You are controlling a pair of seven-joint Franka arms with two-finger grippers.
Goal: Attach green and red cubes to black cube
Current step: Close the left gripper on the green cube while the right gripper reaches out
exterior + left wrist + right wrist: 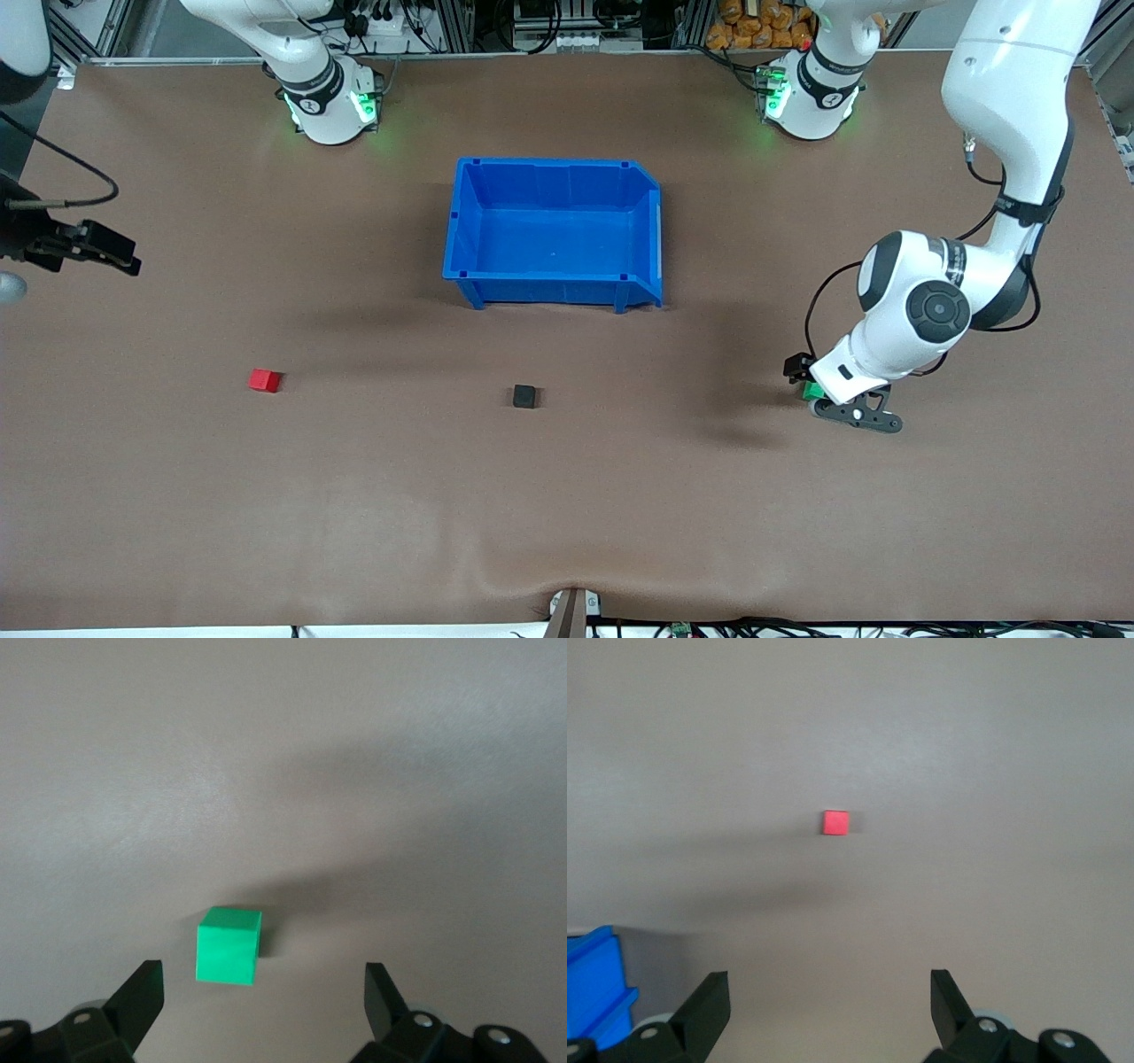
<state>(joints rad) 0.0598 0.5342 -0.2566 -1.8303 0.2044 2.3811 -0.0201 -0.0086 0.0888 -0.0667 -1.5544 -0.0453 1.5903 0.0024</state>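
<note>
Green cube (228, 945) sits on the brown bench (567, 496) at the right of the front frame, tucked directly under my left gripper (828, 400), which is low over it. In the left wrist frame the cube lies between the two spread jaws but off-centre, closer to the jaw at lower left than to the one at lower right, and not touching either; the jaws are wide apart and hold nothing. Its faces look roughly square to them. Black cube (524, 396) rests in the middle of the front frame, below the blue bin (554, 279). Red cube (264, 380) lies at the left. My right gripper (111, 251) is moving at the far left edge, high up, jaws spread and empty, red cube small ahead of it. I judge the left arm needs a slight sideways shift before closing.
</note>
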